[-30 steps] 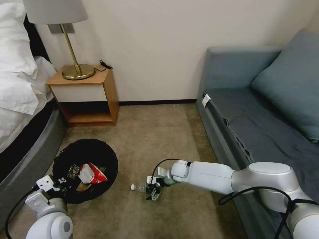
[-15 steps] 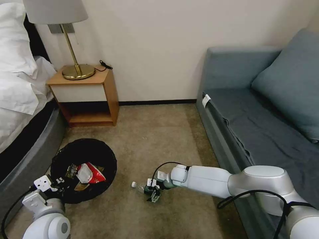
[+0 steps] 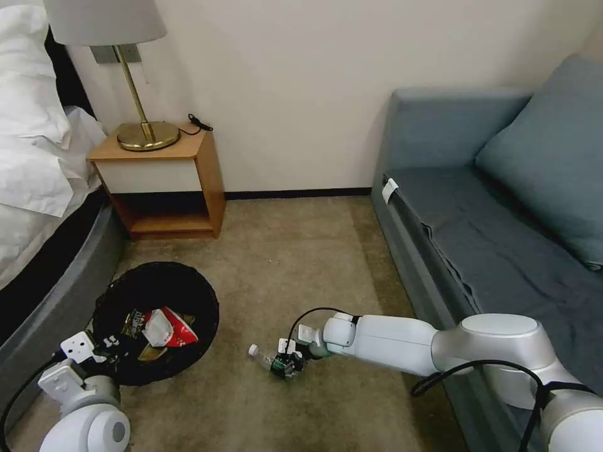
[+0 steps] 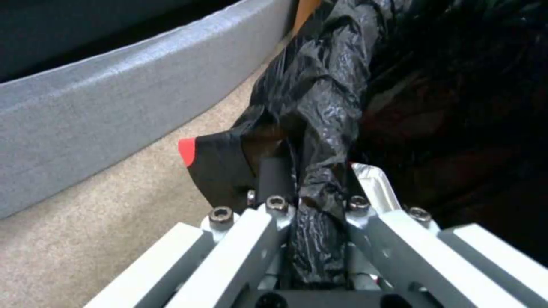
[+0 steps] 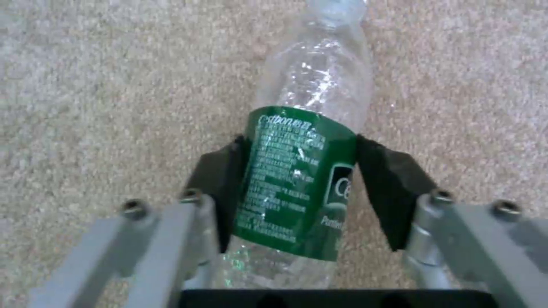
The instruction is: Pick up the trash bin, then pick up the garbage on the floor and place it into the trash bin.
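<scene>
Right tool (image 3: 284, 366) low at the carpet (image 3: 295, 263), near centre of the floor, at the end of the right arm (image 3: 402, 342) stretched leftward from the near right. Its black pads (image 5: 387, 184) pressed against both sides of the green label of the clear bottle (image 5: 299, 171); the tool gripped the bottle across its middle. The bottle lay tilted, white cap (image 3: 252, 349) pointing left and slightly far, body over the carpet; whether it touched the floor could not be told.

Left tool (image 4: 311, 201) at the near left, clamped shut on the near rim of the trash bin (image 3: 157, 320), with the crinkled black bag (image 4: 320, 111) bunched between its fingers (image 4: 217, 167). A dark flap beside the bunched bag carried a red tip.

The bin sat left of the bottle and apart from it, close beside the grey bed base (image 3: 56, 282). Inside the black liner lay a red-and-white packet (image 3: 168, 326), with a dark brown-gold wrapper (image 3: 133, 321) just left of it, the pieces overlapping.

Farther off, a wooden nightstand (image 3: 164, 182) stood against the far wall beside the bed, carrying a brass lamp (image 3: 135, 94). White bedding (image 3: 34, 132) hung at the far left. A blue-grey sofa (image 3: 496, 213) ran along the right side, a cushion (image 3: 553, 150) resting on its seat.
</scene>
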Robot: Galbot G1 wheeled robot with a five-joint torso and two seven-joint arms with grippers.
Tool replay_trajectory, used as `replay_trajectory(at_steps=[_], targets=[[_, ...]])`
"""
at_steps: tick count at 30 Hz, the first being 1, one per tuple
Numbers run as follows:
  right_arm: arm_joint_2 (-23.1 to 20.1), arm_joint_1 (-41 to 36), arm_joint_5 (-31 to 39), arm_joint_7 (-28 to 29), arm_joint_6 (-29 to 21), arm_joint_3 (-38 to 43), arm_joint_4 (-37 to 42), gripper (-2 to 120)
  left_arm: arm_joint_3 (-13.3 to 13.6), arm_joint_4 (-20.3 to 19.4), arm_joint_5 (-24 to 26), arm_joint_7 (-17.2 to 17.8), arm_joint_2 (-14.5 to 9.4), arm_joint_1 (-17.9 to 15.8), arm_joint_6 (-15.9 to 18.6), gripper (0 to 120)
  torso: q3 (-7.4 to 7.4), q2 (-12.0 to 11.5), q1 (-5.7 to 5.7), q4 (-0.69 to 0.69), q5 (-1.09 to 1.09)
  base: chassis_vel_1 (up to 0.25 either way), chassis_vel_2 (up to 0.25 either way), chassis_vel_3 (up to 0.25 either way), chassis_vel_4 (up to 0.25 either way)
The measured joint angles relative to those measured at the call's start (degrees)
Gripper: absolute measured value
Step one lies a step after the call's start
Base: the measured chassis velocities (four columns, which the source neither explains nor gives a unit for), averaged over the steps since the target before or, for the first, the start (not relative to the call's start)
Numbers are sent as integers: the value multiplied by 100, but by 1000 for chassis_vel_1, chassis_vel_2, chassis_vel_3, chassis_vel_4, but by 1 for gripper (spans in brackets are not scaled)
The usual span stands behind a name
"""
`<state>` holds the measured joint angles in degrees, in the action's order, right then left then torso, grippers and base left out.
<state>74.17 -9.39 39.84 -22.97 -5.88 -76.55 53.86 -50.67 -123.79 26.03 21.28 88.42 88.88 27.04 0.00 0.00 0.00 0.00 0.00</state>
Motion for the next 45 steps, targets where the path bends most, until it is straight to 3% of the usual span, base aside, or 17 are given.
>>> replay_trajectory(at_steps=[3, 5, 7, 11, 18, 26, 30, 32, 34, 39, 41, 42, 43, 45], targets=[[6, -16, -6, 0, 28, -18, -7, 29, -2, 5, -6, -8, 6, 9, -14, 3, 0, 0, 0, 0, 0, 0, 0, 0, 0], [6, -19, -8, -1, 34, -19, -9, 29, -2, 7, -7, -8, 7, 9, -17, 3, 0, 1, 0, 0, 0, 0, 0, 0, 0], [6, -24, -12, 16, 92, -23, -11, 19, -7, 18, -12, -11, 12, 12, -35, 3, 0, 1, 0, 0, 0, 0, 0, 0, 0], [-65, 21, 8, 70, 167, -6, 74, 11, -10, 41, -17, -13, 20, 9, -44, 3, 0, 1, 0, 1, 0, 0, 0, 0, 0], [-323, 169, 64, 105, 260, 162, 348, 9, -13, 52, -17, -17, 21, -10, -47, 3, 0, 1, 0, 1, 0, 0, 0, 0, 0], [-1101, 445, -43, 134, 675, 737, 682, 9, -24, 71, -15, -18, -14, -39, -22, 3, 0, 0, 0, 0, 1, 0, 0, 0, 0], [-1556, 557, -63, 242, 677, 1820, 1382, 9, 4, 153, 0, -21, -61, -64, -3, 3, 1, 0, 0, -3, 1, 0, 0, 0, 0], [-1576, 578, -31, 261, 661, 1913, 1478, 9, 9, 157, 1, -21, -65, -66, 0, 3, 1, 0, 0, -3, 1, 0, 0, 0, 0], [-1628, 717, 177, 383, 504, 2416, 2172, 9, 49, 171, 2, -21, -71, -87, 33, 3, 0, 0, 0, 1, -1, 0, 0, 0, 0], [-1506, 796, 640, 709, 229, 2623, 3041, 9, 94, 189, 2, -21, -57, -116, 76, 3, 0, 0, 0, -1, -1, 0, 0, 0, 0], [-954, 750, 990, 1121, 29, 2497, 3631, 9, 125, 232, 3, -22, -42, -124, 81, 3, 0, 0, 0, -1, -2, 0, 0, 0, 0], [-954, 750, 990, 1121, 29, 2497, 3631, 9, 125, 232, 3, -22, -42, -124, 81, 3, 0, 0, 0, -1, -2, 0, 0, 0, 0], [-723, 736, 1092, 1222, -21, 2377, 3748, 9, 133, 234, 4, -24, -39, -121, 81, 3, 1, 0, 0, 7, -1, 0, 0, 0, 0], [-254, 733, 1260, 1500, -91, 2056, 3756, 9, 126, 231, 6, -20, -37, -104, 82, 3, 0, -1, 0, 4, -2, 0, 0, 0, 0]])
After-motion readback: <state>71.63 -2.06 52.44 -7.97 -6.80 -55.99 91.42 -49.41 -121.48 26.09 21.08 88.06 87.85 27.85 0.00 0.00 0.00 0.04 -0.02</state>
